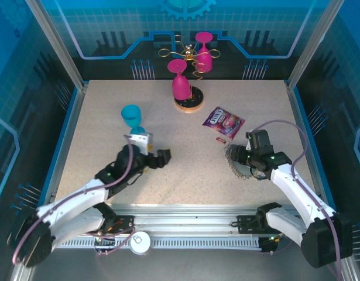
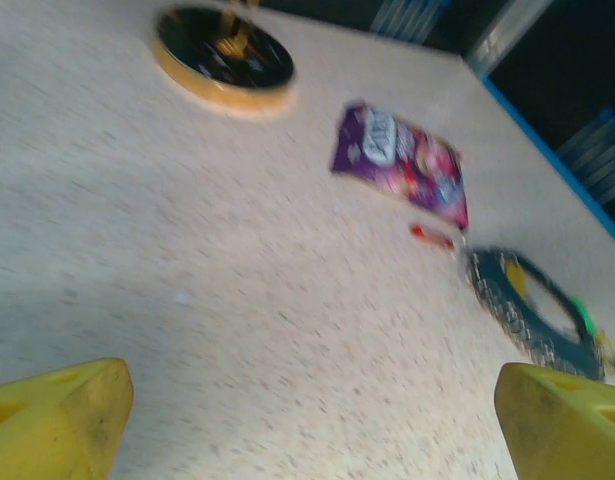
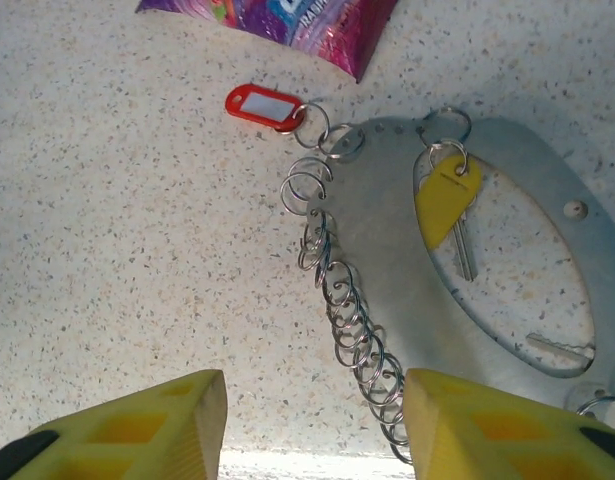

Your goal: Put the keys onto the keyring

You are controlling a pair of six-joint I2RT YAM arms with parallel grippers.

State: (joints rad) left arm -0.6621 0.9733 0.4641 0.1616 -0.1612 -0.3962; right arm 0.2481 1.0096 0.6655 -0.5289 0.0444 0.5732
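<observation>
The keyring (image 3: 387,230) is a flat grey oval loop edged with several small split rings, lying on the table. A yellow-headed key (image 3: 445,198) hangs from one ring inside the oval. A red key (image 3: 261,105) tag lies at the ring's top left, joined to a split ring. My right gripper (image 3: 315,410) hovers low over the ring's left edge, its jaws apart, with the row of split rings lying between them close to the right finger (image 3: 487,430). In the top view the right gripper (image 1: 237,159) is over the keyring (image 1: 241,170). My left gripper (image 1: 159,159) hangs open mid-table.
A purple snack packet (image 1: 223,122) lies just beyond the red key (image 1: 221,140) tag. A teal cup (image 1: 132,117) stands behind the left arm. The gold wire stand with pink glasses (image 1: 188,76) is at the back. The left wrist view shows the packet (image 2: 402,165) and keyring (image 2: 532,300) blurred.
</observation>
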